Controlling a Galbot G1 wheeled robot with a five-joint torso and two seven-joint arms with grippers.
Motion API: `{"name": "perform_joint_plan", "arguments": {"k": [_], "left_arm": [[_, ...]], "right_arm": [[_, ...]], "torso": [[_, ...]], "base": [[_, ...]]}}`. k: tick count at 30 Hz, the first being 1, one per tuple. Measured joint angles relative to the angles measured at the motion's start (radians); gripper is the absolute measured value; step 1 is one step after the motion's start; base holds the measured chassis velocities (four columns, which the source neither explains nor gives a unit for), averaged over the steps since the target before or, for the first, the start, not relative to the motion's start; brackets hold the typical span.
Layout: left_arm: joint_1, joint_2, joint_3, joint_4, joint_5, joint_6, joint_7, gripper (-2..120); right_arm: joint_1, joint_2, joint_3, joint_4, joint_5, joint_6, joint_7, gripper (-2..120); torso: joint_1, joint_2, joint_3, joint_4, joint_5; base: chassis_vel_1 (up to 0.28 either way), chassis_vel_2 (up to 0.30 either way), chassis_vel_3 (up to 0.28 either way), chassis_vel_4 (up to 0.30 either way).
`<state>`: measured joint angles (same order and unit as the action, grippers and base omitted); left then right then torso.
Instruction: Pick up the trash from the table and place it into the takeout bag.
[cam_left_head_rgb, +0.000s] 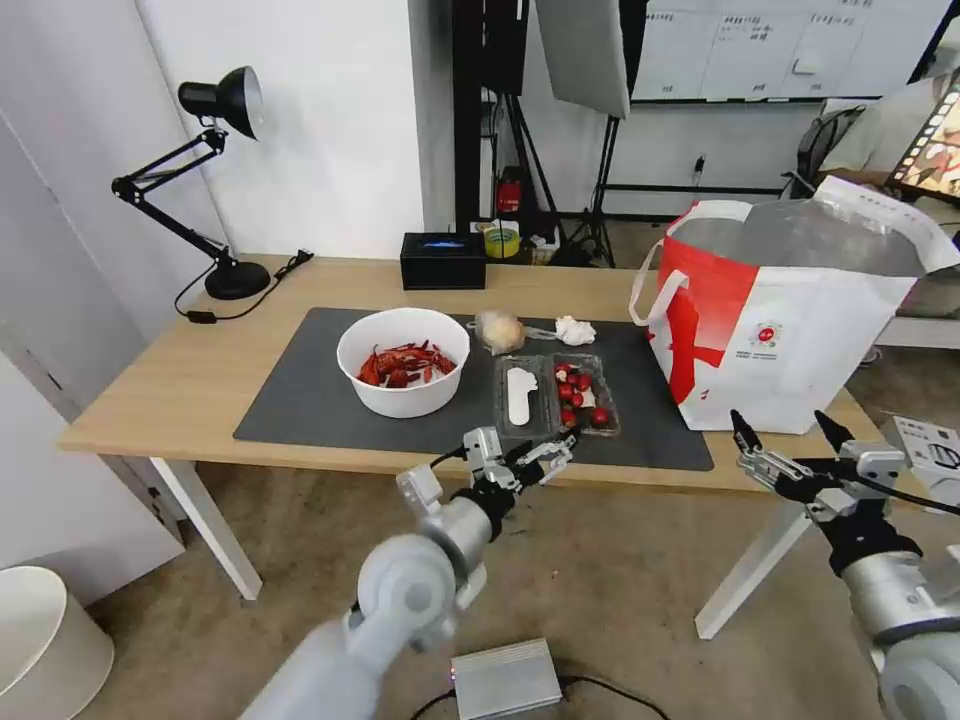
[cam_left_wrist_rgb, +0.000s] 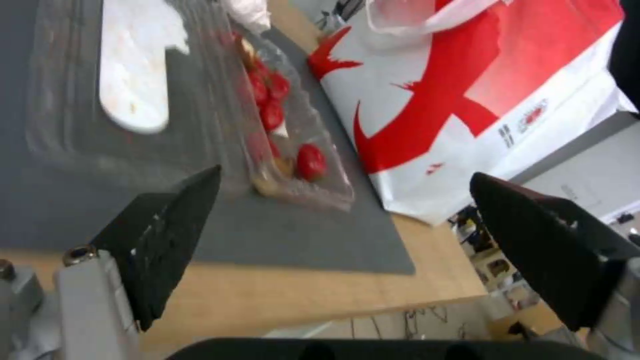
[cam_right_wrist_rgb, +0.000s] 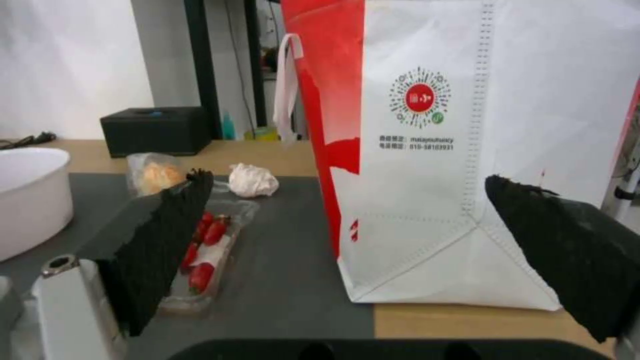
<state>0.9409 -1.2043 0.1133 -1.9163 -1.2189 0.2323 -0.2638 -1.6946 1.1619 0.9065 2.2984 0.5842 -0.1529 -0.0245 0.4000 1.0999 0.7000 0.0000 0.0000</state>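
Our left tool (cam_left_head_rgb: 558, 452) hangs at the tabletop's (cam_left_head_rgb: 200, 370) near edge with its fingers spread wide, gripping nothing. Just beyond its tips we see the clear clamshell box (cam_left_head_rgb: 557, 394) on the grey mat (cam_left_head_rgb: 300, 390). Our right tool (cam_left_head_rgb: 790, 428) is also wide apart and empty, with the takeout bag (cam_left_head_rgb: 800, 330) standing just ahead of it.

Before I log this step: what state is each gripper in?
Left gripper: open, holding nothing.
Right gripper: open, holding nothing.
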Motion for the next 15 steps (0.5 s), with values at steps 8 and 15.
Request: {"name": "perform_joint_plan", "arguments": {"k": [8, 15], "left_arm": [[-0.073, 0.028, 0.053, 0.021, -0.118, -0.002, 0.002, 100], [-0.047, 0.008, 0.068, -0.012, -0.178, 0.001, -0.043, 100]], "right_arm": [[0.0, 0.003, 0.003, -0.008, -0.003, 0.001, 0.0, 100], [0.003, 0.01, 0.001, -0.019, -0.015, 0.005, -0.001, 100]], "torso": [[0.0, 0.0, 0.0, 0.0, 0.0], [0.0, 0.0, 0.0, 0.0001, 0.0]], "base": [[0.0, 0.0, 0.0, 0.0], [0.0, 0.0, 0.0, 0.0]]}}
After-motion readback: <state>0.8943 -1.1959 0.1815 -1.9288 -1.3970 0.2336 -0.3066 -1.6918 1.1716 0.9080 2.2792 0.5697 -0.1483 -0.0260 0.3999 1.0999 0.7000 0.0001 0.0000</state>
